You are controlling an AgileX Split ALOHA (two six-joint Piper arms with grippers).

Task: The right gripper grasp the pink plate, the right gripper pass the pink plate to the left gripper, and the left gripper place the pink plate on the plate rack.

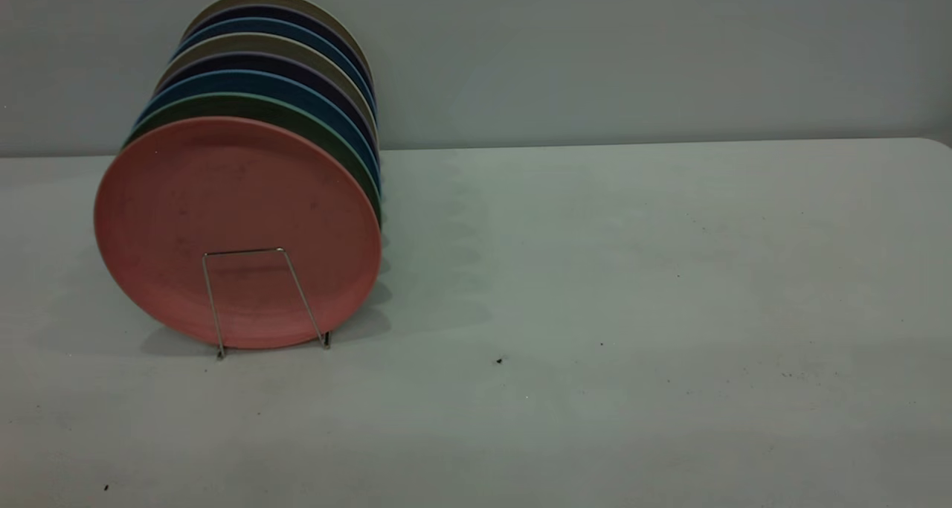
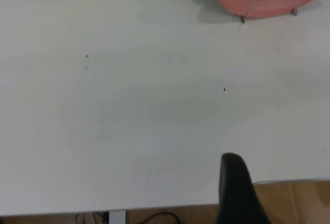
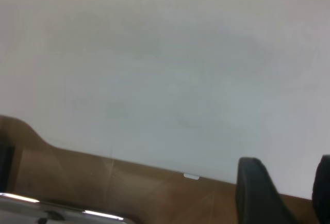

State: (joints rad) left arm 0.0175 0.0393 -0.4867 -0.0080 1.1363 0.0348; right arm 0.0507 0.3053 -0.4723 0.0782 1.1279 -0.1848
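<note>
One pink plate (image 1: 238,229) upright in plate rack (image 1: 264,300), right gripper (image 3: 282,190) parted, empty, well apart.

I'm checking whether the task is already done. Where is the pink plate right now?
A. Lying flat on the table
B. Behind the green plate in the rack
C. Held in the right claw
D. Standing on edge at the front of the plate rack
D: the pink plate stands upright as the front-most plate, behind the front wire loop of the plate rack, and no claw touches it.
</note>
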